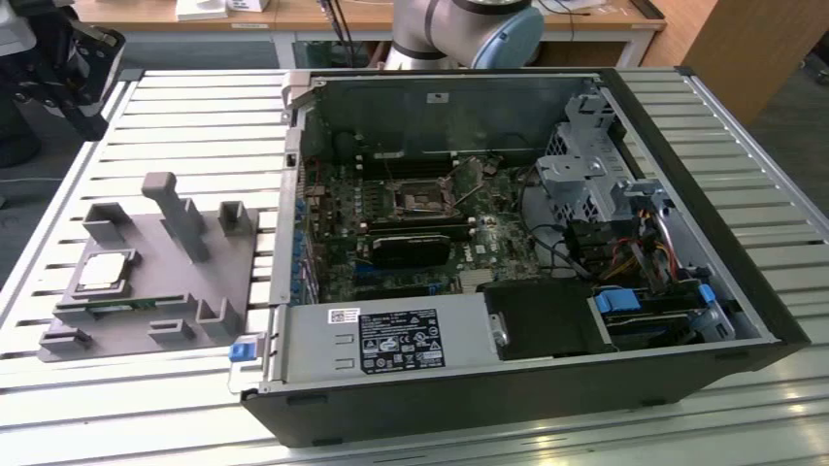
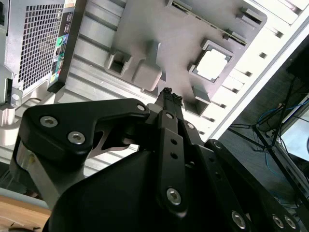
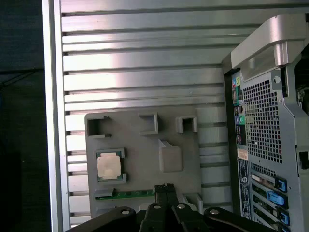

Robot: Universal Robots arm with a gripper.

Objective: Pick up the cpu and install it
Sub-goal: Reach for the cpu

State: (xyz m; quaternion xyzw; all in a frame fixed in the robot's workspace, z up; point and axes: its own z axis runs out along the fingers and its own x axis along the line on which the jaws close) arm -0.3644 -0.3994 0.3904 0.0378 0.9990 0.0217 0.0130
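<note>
claw [image 3: 164, 186], pressed together, hangs over holder [image 3: 140, 159] edge, apart from cpu [image 3: 109, 166].

cpu [image 1: 107, 270]: silvery top, pale rim. holder [image 1: 153, 277]: plain grey. table [image 1: 182, 116]: silver, ribbed stripes. case [image 1: 518, 403]: black.

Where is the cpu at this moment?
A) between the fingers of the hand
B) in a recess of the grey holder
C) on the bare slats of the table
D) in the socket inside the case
B: the cpu lies flat in a recess of the grey holder, outside the case, and the hand is above the holder, shut on nothing.
</note>
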